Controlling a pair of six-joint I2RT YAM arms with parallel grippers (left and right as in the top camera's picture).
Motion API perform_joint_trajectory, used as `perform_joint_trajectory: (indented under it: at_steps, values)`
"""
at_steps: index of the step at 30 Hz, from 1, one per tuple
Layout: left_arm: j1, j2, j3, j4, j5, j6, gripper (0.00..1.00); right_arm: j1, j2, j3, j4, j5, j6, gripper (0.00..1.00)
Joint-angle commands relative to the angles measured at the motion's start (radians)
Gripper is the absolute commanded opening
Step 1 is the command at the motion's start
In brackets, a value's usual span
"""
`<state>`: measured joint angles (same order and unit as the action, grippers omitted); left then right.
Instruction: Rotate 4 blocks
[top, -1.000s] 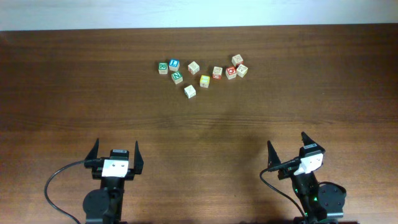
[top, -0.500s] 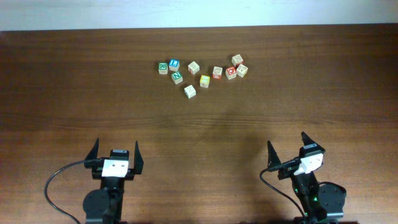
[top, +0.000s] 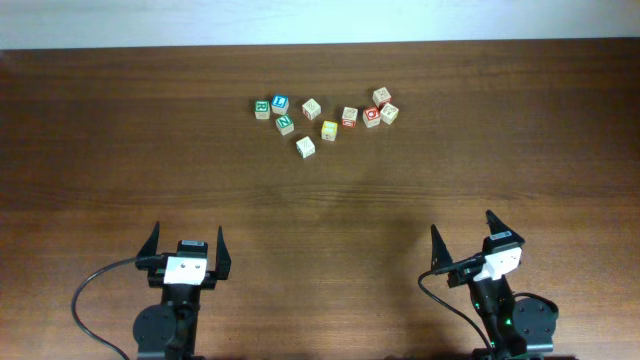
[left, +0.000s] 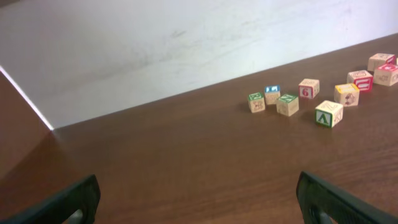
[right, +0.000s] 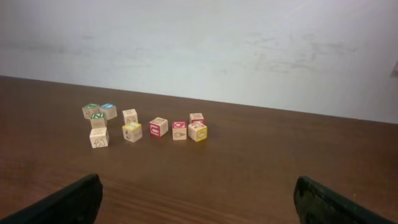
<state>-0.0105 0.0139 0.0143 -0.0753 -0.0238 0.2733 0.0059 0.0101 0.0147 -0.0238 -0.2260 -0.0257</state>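
The blocks lie in a loose cluster at the far middle of the table. A yellow-faced block (top: 330, 130) (right: 132, 131) (left: 346, 94) is near the centre. Cream blocks sit behind it (top: 311, 108) (right: 129, 116), in front of it (top: 306, 146) (right: 99, 137) and at the right end (top: 389, 112) (right: 198, 131). My left gripper (top: 187, 234) (left: 199, 199) and my right gripper (top: 461, 226) (right: 199, 199) stand open near the front edge, far from the blocks, with only bare table between their fingers.
Green-faced cubes (top: 262, 108) (top: 285, 124) and a blue-faced cube (top: 280, 102) are at the cluster's left. Red-lettered cubes (top: 371, 115) (top: 349, 116) sit among its right half. A pale wall runs behind the table's far edge (top: 320, 45).
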Motion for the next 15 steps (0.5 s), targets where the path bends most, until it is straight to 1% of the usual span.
perform_joint_trajectory:
  at_steps: [1,8,12,15]
  values:
    - [0.005,-0.007,0.01,0.018,0.028,0.005,0.99,-0.006,-0.003,-0.009,0.037,0.008,0.003,0.98]
    - [0.005,0.01,0.063,0.01,0.024,0.005,0.99,-0.006,-0.002,0.025,0.066,-0.003,0.004,0.98]
    - [0.005,0.086,0.124,0.01,0.025,0.005,0.99,-0.006,0.003,0.076,0.066,-0.003,0.004,0.98]
    - [0.005,0.161,0.179,-0.001,0.026,0.005,0.99,-0.006,0.038,0.124,0.066,-0.003,0.004,0.98]
